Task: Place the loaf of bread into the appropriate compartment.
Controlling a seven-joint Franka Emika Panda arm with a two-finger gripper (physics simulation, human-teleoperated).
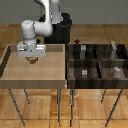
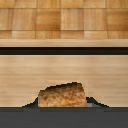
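The loaf of bread [image 2: 61,95], clamped in the pincer [image 1: 33,59] above the pale tray [image 1: 10,75], could slip out during the carry right to the compartment [image 1: 84,72]

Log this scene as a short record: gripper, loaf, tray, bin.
gripper: over the tray, shut on the loaf
loaf: tan, crusty, between the fingers, above the tray floor
tray: pale wood, at the exterior view's left
bin: dark, four cells, right of the tray, grey blocks inside
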